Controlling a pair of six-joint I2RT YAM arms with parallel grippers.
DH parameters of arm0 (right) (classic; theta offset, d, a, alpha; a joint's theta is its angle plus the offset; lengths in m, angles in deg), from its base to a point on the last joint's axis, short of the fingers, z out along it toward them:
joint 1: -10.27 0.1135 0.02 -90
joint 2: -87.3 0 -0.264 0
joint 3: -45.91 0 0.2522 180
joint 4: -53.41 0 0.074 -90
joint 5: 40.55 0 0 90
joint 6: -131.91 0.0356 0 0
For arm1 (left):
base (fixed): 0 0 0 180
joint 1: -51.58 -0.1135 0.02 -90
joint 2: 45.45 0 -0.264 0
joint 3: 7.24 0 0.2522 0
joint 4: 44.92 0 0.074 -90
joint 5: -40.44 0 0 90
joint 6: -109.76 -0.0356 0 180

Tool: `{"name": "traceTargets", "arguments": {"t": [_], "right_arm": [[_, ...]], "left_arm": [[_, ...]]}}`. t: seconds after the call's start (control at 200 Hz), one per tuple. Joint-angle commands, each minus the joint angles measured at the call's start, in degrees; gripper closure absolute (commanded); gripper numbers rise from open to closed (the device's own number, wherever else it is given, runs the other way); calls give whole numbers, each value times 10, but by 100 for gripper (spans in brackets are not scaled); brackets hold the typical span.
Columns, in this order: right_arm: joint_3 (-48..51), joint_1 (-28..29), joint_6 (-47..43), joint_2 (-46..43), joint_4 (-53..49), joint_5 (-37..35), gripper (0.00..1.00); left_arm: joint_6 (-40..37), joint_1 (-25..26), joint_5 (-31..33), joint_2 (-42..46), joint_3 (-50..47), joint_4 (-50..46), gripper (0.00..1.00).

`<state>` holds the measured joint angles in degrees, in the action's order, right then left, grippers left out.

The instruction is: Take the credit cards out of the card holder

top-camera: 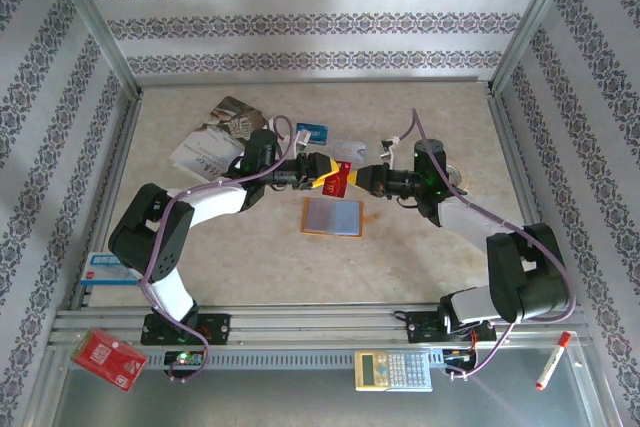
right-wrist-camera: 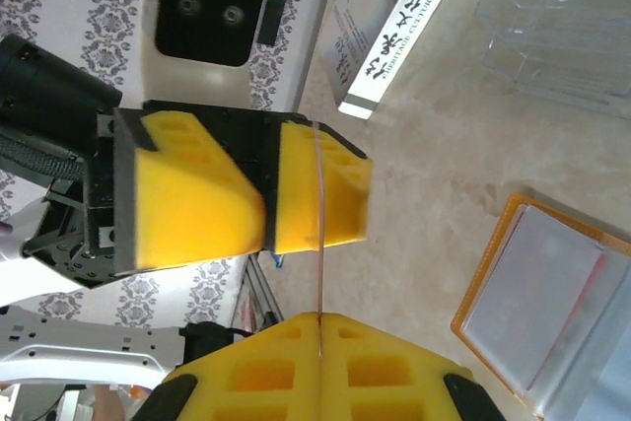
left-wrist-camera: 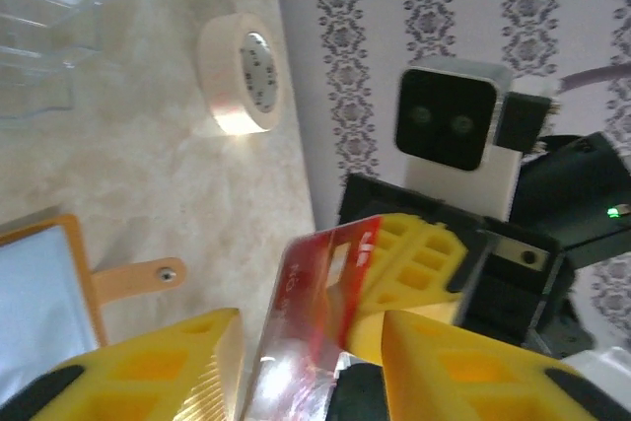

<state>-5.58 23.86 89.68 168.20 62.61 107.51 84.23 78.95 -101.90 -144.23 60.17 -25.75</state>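
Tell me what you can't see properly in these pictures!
Print on the red card: blurred and glary in the left wrist view, edge-on in the right wrist view.
Whether the left end effector pinches it: the slanted card hides the contact in the left wrist view.
Any cards inside the card holder: cloudy pockets, cut off by the right wrist view's edge; too small in the top view.

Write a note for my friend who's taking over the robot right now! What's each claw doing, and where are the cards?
The right gripper is shut on the red card, held off the table.
The left gripper is open, fingers either side of that card, not clamping.
The card holder lies open on the table.
Done: blue card and pale card lie out beyond it.
Left: set the red card down and check the pockets.
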Motion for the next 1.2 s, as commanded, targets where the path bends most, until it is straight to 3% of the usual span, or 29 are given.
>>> {"name": "traceTargets", "arguments": {"t": [0.0,0.12,0.185,0.375,0.5,0.759,1.194], "right_arm": [[-8,-7,17,12,40,16,100],[-8,-7,31,21,63,14,100],[-8,-7,44,25,76,8,100],[36,1,154,14,212,-69,60],[53,23,224,17,283,-129,53],[33,53,329,78,436,-154,57],[3,65,315,95,448,-133,82]], "left_arm": [[18,2,-31,6,-8,71,71],[17,2,-32,11,-8,72,85],[19,2,-30,13,-7,75,100],[62,1,38,23,-22,136,100],[72,1,94,34,-25,141,100],[52,2,153,61,-22,115,100],[61,2,147,44,-15,125,100]]}}
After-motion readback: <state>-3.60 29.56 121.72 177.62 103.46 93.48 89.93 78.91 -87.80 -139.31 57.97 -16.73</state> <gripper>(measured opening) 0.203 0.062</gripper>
